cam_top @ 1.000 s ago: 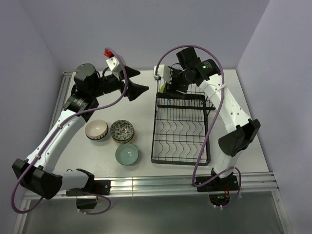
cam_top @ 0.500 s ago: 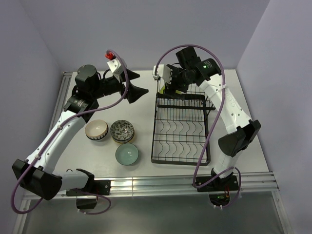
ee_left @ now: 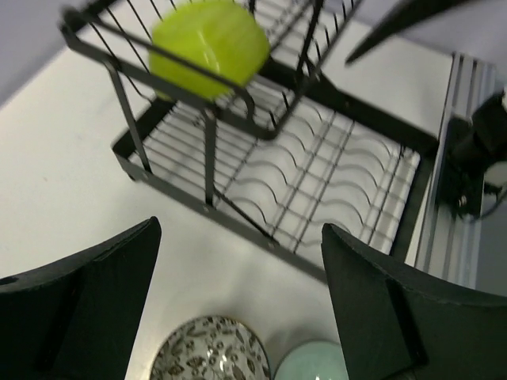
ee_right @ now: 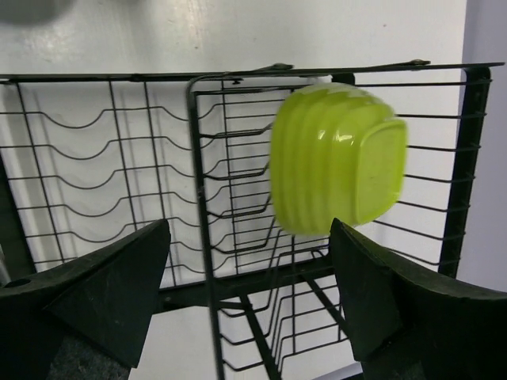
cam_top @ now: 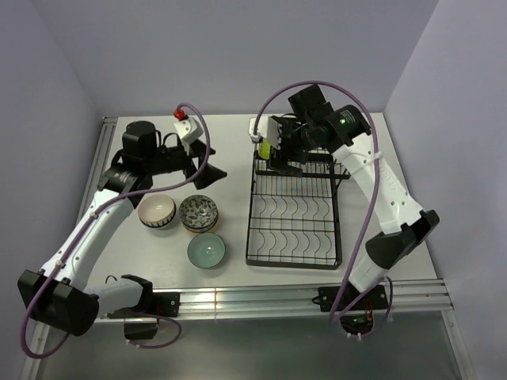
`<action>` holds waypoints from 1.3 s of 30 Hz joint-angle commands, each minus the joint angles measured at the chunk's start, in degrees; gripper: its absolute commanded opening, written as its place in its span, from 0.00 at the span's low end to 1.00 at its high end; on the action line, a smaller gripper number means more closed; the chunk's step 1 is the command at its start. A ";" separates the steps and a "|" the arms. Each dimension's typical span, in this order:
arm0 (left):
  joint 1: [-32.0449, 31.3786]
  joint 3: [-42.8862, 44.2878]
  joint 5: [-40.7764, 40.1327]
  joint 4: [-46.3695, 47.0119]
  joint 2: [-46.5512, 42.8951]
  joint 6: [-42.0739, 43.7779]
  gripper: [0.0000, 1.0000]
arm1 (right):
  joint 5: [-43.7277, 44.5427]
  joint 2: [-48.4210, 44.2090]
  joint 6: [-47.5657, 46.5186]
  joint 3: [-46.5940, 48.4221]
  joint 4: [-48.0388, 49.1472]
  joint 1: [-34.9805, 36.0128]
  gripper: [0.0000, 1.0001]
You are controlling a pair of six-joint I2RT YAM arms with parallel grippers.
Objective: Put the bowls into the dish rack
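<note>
The lime green bowl (ee_right: pixel 337 158) lies on its side in the raised wire basket at the far end of the black dish rack (ee_right: pixel 95 77), free of any finger. My right gripper (ee_right: pixel 249 229) hangs open just above it, at the rack's far end (cam_top: pixel 277 154). Three bowls stand on the table left of the dish rack (cam_top: pixel 290 264): a cream one (cam_top: pixel 157 211), a dark patterned one (cam_top: pixel 198 212) and a pale mint one (cam_top: pixel 206 250). My left gripper (cam_top: pixel 202 168) is open and empty above the patterned bowl (ee_left: pixel 210 352), facing the rack (ee_left: pixel 356 107).
A metal rail (cam_top: pixel 301 297) runs along the table's near edge and another down the left side (cam_top: pixel 101 150). Purple cables loop from both arms. Walls close in behind and to the right.
My right gripper has opened and let the lime green bowl go into the basket. My left arm has swung down and back toward the bowls on the table.
</note>
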 commanded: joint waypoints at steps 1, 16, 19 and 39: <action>0.41 -2.79 4.91 -13.07 -3.88 14.50 0.88 | -1.99 -5.46 3.43 -2.26 0.47 0.79 0.89; 0.32 -12.11 -3.35 -43.78 -7.85 52.22 0.82 | -14.79 -15.49 19.52 -9.48 5.14 -5.53 0.89; -1.42 -13.08 -3.87 -45.02 -6.53 59.09 0.81 | -20.78 -14.53 21.89 -8.42 3.30 -11.22 0.89; -16.72 -2.97 -14.95 -44.40 19.39 83.72 0.75 | -39.61 -11.80 30.07 -6.14 -2.77 -29.09 0.99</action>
